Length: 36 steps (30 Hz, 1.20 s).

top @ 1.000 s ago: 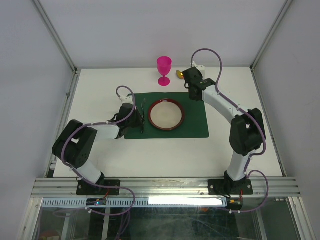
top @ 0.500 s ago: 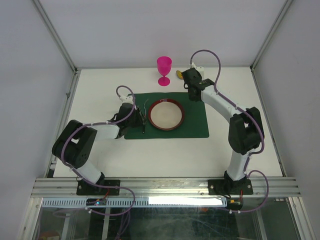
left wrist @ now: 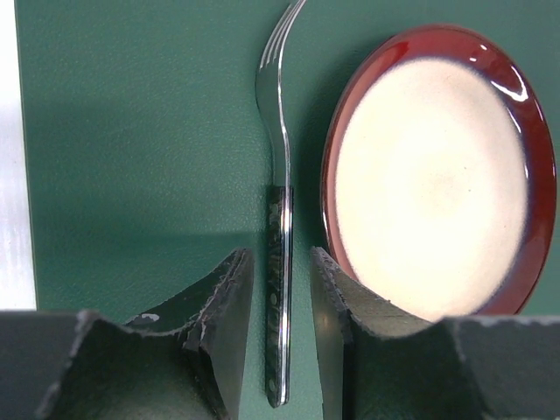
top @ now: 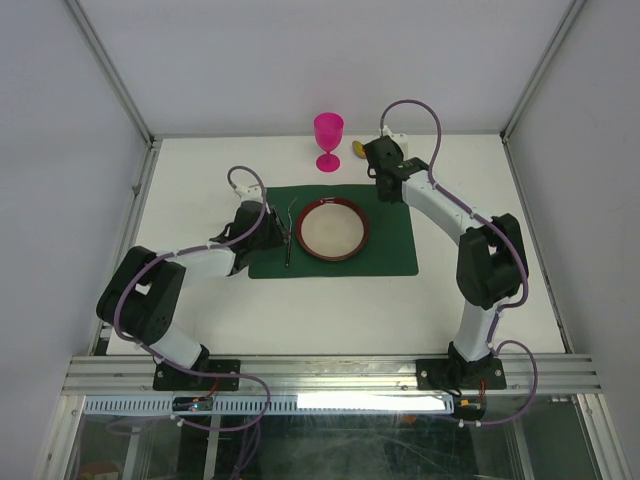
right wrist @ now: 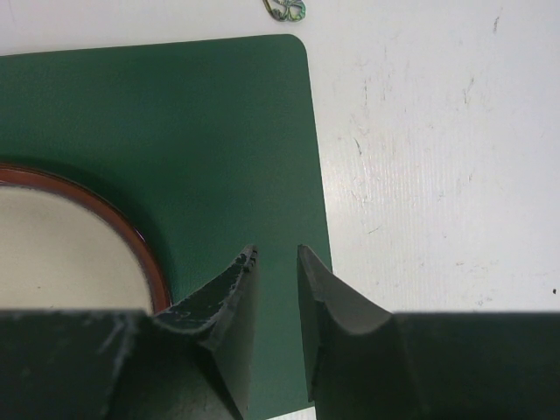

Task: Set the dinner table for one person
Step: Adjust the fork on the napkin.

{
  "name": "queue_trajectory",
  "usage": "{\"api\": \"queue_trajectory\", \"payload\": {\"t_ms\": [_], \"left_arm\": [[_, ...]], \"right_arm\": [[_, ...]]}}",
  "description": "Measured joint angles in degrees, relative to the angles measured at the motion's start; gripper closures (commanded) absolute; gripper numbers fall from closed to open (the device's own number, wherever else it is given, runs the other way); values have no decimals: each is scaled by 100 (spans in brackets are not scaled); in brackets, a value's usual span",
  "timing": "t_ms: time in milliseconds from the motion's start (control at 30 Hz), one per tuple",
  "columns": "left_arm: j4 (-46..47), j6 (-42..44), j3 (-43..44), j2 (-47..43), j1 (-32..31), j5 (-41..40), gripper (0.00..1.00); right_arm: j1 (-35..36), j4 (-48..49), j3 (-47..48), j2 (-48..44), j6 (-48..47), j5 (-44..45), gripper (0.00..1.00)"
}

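The white dinner table (top: 200,300) carries a dark green placemat (top: 390,250). A red-rimmed cream plate (top: 331,229) sits in the placemat's middle. A fork (top: 289,238) with a dark handle lies flat on the mat just left of the plate (left wrist: 437,175). My left gripper (top: 277,238) is over the fork's handle (left wrist: 278,289). Its jaws are open, with a gap on either side of the handle. My right gripper (top: 392,190) hovers over the mat's far right corner (right wrist: 289,87), jaws slightly open with nothing between them. A pink goblet (top: 328,140) stands behind the mat.
A small yellowish object (top: 358,148) lies on the table behind the right wrist, beside the goblet. In the right wrist view a small thing (right wrist: 287,9) lies just past the mat's corner. Aluminium rails (top: 140,200) edge the table.
My left gripper has opened and let go of the fork, which now lies on the mat beside the plate. The left elbow has shifted slightly left. The right arm has barely moved.
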Motion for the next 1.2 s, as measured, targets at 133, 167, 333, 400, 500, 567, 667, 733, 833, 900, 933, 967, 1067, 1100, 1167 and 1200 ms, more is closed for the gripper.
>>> {"api": "queue_trajectory", "payload": {"t_ms": [133, 167, 333, 400, 500, 567, 667, 733, 833, 900, 933, 967, 1067, 1100, 1167, 1200], "left_arm": [[4, -2, 52, 118, 0, 37, 68], [4, -4, 63, 168, 0, 37, 68], [-59, -4, 90, 361, 0, 35, 69], [-103, -7, 107, 396, 0, 35, 69], [-157, -4, 162, 400, 0, 33, 69], [-197, -4, 190, 402, -4, 33, 69], [-229, -4, 214, 409, -13, 33, 69], [-245, -4, 232, 442, -39, 28, 69], [-258, -9, 280, 507, -85, 33, 69], [-267, -7, 328, 555, -127, 35, 69], [-273, -7, 350, 575, -140, 33, 69], [-278, -7, 367, 581, -160, 33, 69], [-289, -9, 400, 614, -164, 35, 70], [-289, -9, 409, 625, -164, 35, 70], [-313, -7, 431, 634, -164, 35, 71], [-321, -7, 437, 636, -175, 31, 73]], "right_arm": [[0, 0, 0, 2, -2, 0, 73], [0, 0, 0, 2, -4, 2, 73], [0, 0, 0, 11, -7, 0, 73], [0, 0, 0, 11, -9, 0, 73], [0, 2, 0, 13, -13, 0, 73], [0, 2, 0, 13, -15, -2, 73], [0, 2, 0, 13, -17, -2, 73], [0, 2, 0, 13, -17, 0, 73], [0, 2, 0, 13, -17, 0, 73], [0, 2, 0, 13, -17, 0, 73], [0, 2, 0, 13, -20, 0, 73], [0, 2, 0, 13, -20, 0, 73], [0, 4, 0, 13, -22, 0, 73], [0, 4, 0, 13, -22, 0, 73], [0, 4, 0, 13, -22, 0, 73], [0, 4, 0, 13, -24, 0, 73]]}}
